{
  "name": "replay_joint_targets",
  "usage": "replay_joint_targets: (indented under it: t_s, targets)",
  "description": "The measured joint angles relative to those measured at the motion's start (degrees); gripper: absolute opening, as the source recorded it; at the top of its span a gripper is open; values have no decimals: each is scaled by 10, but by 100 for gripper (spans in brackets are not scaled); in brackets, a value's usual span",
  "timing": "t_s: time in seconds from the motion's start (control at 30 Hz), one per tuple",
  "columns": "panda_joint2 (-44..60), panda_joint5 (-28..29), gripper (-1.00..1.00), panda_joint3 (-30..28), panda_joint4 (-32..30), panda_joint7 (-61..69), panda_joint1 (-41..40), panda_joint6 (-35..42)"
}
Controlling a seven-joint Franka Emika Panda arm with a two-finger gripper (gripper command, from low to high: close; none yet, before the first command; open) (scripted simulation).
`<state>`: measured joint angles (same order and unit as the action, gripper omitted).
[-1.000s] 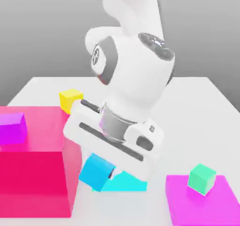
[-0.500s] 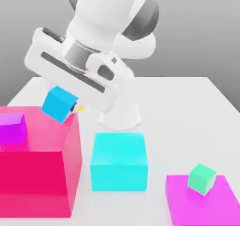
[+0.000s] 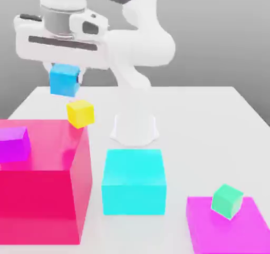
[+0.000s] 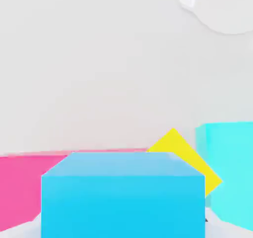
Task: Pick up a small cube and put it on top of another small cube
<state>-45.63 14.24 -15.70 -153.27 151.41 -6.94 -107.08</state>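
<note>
The fingers (image 3: 65, 80) are clamped on the blue cube (image 3: 64, 80), holding it in the air just above the yellow cube (image 3: 80, 113) and a little toward the exterior view's left. The yellow cube sits on the far right corner of the red block (image 3: 42, 179). A purple cube (image 3: 13, 144) rests on the red block. The cyan block (image 3: 133, 182) stands beside the red block, and further right a green cube (image 3: 227, 200) sits on a magenta slab (image 3: 229, 232).
</note>
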Motion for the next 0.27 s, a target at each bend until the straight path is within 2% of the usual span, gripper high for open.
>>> replay_joint_targets:
  t_s: [0.13,0.17,0.27]
  targets:
    - [0,5,-100,-26,-59,15,4,-71]
    - [4,10,100,-31,-73,15,3,-91]
    - [4,10,100,-31,-73,15,3,-91]
